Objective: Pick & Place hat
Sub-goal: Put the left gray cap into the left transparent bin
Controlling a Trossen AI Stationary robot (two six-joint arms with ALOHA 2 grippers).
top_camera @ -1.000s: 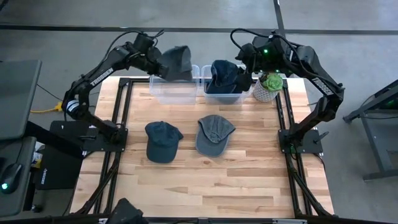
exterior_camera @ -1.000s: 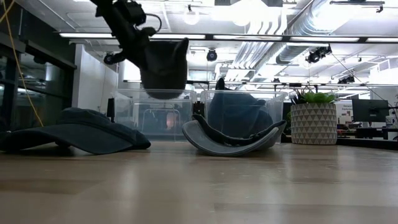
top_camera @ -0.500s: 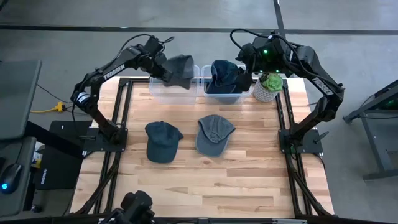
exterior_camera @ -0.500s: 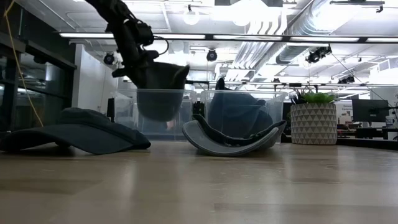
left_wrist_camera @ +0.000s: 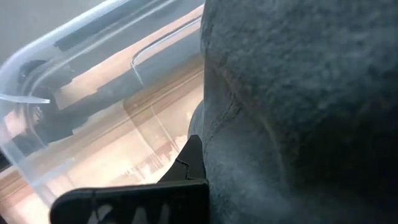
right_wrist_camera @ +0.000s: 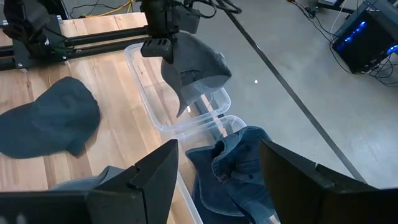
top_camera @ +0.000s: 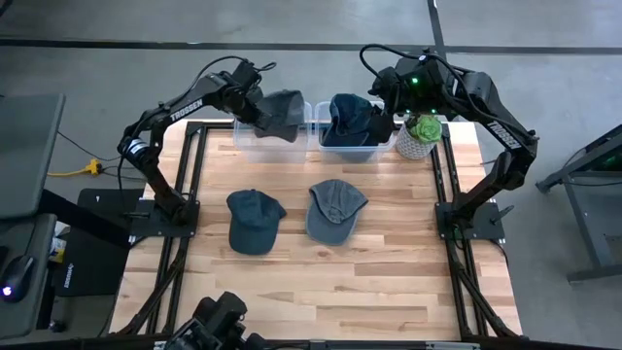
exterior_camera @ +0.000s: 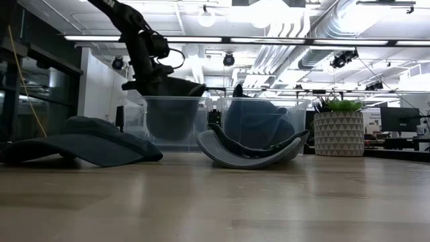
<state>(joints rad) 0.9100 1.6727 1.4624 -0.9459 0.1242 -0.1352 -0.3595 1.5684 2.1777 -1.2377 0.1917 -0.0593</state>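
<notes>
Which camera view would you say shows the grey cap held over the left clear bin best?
The right wrist view: the grey cap hangs whole from the left pincer. High view shows its top; low view, its outline in the clear plastic bin; left wrist, only fabric.

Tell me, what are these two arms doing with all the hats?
They are putting hats into clear bins. The left tool is shut on a grey hat and holds it in the mouth of the left bin. The right tool hangs open over the right bin, which already holds a blue hat. Two more hats lie on the table.
</notes>
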